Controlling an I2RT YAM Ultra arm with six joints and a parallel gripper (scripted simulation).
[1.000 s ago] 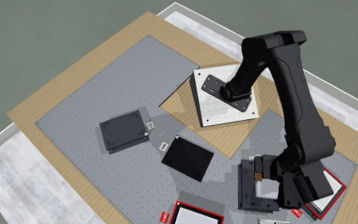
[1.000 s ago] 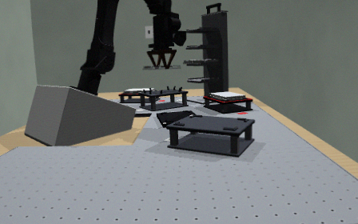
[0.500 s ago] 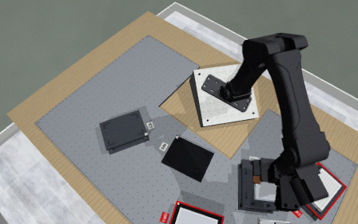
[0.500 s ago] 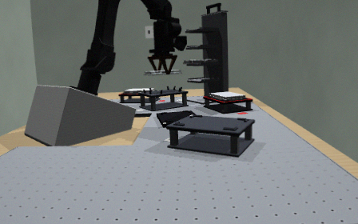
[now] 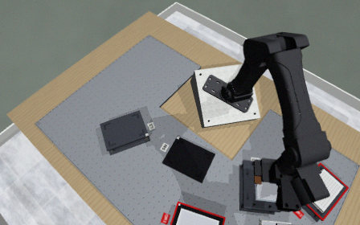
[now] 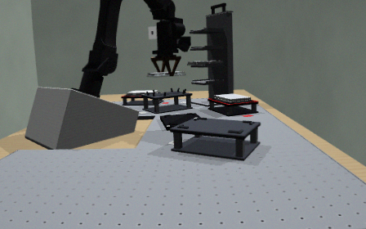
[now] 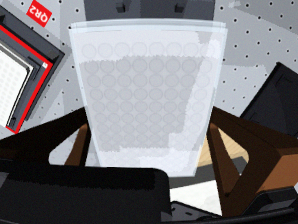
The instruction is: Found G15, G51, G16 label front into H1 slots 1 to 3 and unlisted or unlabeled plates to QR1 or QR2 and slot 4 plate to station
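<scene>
My gripper (image 6: 165,69) is shut on a clear, translucent plate (image 6: 165,74) and holds it level in the air. The plate fills the middle of the wrist view (image 7: 148,96), clamped across its width between my brown fingers. No label shows on the parts I can see. It hangs a short way above a black nest with corner pins (image 6: 167,98), whose far edge shows beyond the plate (image 7: 149,4). From above, my gripper (image 5: 261,177) and the plate (image 5: 267,192) are over this nest (image 5: 257,193). The hotel H1 (image 6: 218,53) stands to the right with four shelves.
Two red-edged nests flank the black nest, each with a white plate: one (image 6: 233,99) (image 5: 197,217), the other (image 6: 136,94) (image 5: 327,190). An empty black nest (image 6: 214,136) (image 5: 124,130) stands in front. A flat black pad (image 5: 189,158) and the grey arm base (image 6: 78,116) lie nearby.
</scene>
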